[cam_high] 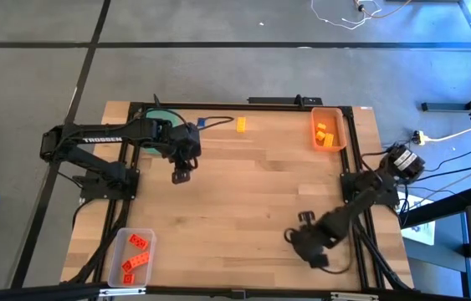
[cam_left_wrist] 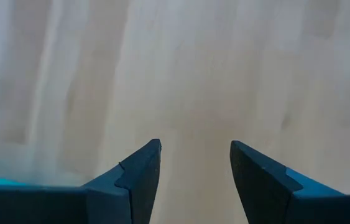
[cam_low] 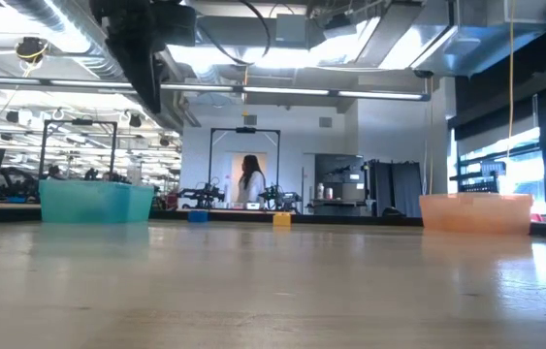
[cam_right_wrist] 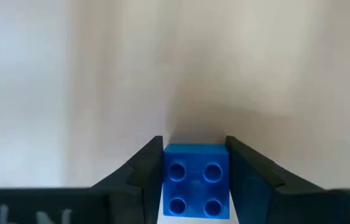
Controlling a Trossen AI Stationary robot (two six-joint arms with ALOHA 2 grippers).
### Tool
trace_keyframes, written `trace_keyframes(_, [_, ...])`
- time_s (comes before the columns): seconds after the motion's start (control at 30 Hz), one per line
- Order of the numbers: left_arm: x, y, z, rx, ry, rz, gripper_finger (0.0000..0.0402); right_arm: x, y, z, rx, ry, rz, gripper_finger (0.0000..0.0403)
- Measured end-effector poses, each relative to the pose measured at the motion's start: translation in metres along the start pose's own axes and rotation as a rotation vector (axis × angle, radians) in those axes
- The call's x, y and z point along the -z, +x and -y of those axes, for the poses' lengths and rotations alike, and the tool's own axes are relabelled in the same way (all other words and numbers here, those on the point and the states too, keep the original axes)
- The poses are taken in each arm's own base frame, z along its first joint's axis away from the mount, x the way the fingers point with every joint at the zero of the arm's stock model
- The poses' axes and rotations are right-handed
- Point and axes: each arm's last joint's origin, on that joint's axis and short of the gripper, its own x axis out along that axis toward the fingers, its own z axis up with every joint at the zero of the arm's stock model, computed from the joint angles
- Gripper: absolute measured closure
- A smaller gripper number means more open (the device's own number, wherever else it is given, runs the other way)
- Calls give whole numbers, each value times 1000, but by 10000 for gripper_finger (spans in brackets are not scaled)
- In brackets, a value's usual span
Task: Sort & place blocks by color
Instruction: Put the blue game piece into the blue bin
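My right gripper (cam_right_wrist: 194,149) is shut on a blue block (cam_right_wrist: 196,180) near the table's near right corner (cam_high: 295,236). My left gripper (cam_left_wrist: 194,146) hangs open over bare wood at the far left (cam_high: 182,174), with nothing between its fingers. Another blue block (cam_high: 202,124) and a yellow-orange block (cam_high: 241,124) lie on the table near the far edge. The orange tray (cam_high: 344,134) holds yellow-orange blocks (cam_high: 325,134). The clear tray (cam_high: 118,267) holds red-orange blocks (cam_high: 137,253). The left arm mostly covers the green tray (cam_high: 158,113). My right gripper pinches the blue block by two opposite side faces (cam_right_wrist: 167,177), one finger on each. The fingers point steeply down from above. The block's studded face (cam_right_wrist: 194,186) is turned up toward the wrist. Whether its underside still rests on the table, I cannot tell.
The green tray (cam_low: 93,202) stands at the far left corner, the orange tray (cam_low: 476,213) at the far right, the clear tray at the near left. Open wood lies across the table's middle. A person stands far off in the room behind.
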Motion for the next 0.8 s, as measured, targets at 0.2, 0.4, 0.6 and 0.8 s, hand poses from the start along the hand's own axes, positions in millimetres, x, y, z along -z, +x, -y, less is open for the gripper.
trace_keyframes(0.2, [-2,0,-3,-94,204,11,217,-31,-17,36,52,201,-11,265])
trace_keyframes(0.4, [-6,0,-2,-105,414,52,217,-64,-36,71,25,235,74,265])
trace_keyframes(0.6, [-15,-1,0,-127,571,140,217,-96,-65,116,12,248,184,265])
trace_keyframes(0.8, [-23,-2,10,-150,802,222,217,-121,-101,155,-1,226,313,265])
